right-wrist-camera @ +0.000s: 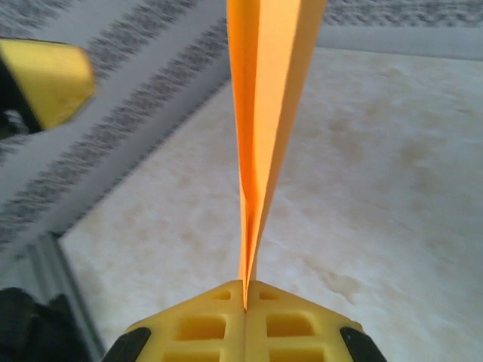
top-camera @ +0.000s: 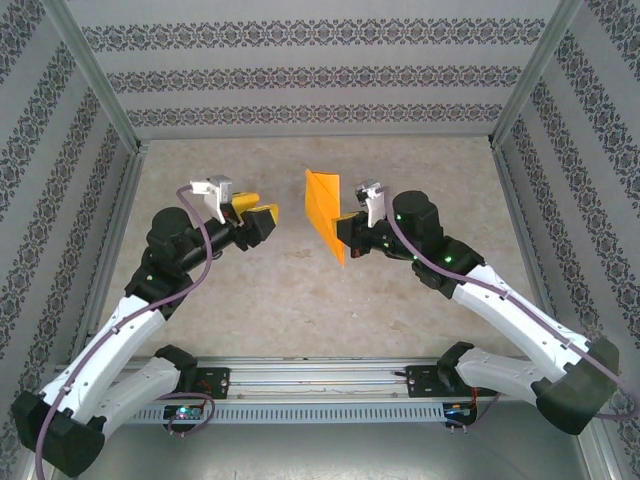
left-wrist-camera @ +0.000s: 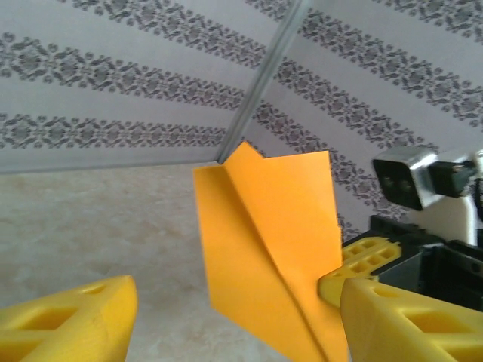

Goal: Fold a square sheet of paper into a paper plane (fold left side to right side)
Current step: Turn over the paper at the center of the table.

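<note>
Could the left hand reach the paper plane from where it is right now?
Probably yes. The left hand stands open, facing the paper plane, which the right hand pinches and holds up in the air. Nothing lies between them.

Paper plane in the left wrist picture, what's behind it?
Behind the paper plane stand the patterned wall and a metal corner post. The paper covers the post's lower end and where the wall meets the table.
</note>
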You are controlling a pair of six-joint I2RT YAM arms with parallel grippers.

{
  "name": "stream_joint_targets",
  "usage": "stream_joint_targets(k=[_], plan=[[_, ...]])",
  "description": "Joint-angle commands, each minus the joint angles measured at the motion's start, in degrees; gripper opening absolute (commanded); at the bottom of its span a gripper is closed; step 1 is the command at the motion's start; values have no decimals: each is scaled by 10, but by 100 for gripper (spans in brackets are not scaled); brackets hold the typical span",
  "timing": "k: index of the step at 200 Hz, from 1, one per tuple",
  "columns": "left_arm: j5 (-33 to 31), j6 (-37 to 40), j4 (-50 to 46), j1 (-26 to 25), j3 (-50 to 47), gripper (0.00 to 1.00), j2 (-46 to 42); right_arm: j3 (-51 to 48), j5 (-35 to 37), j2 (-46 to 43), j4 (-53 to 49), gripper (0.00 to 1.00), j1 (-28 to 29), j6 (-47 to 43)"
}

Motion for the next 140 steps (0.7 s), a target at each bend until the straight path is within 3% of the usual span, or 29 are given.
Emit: stream_joint_targets(k=[1, 33, 61, 90, 140], plan=[[-79, 19, -34, 5, -20, 72, -31, 46, 181, 22, -134, 0, 37, -59], [-172, 39, -74, 5, -31, 72, -89, 106, 361, 82, -241, 0, 83, -51], [-240, 58, -111, 5, -40, 72, -137, 136, 460, 138, -300, 0, 103, -19], [-276, 67, -143, 5, -46, 73, -168, 160, 521, 206, -348, 0, 113, 17], [-286, 71, -160, 5, -51, 73, -181, 221, 584, 373, -448, 0, 126, 86]])
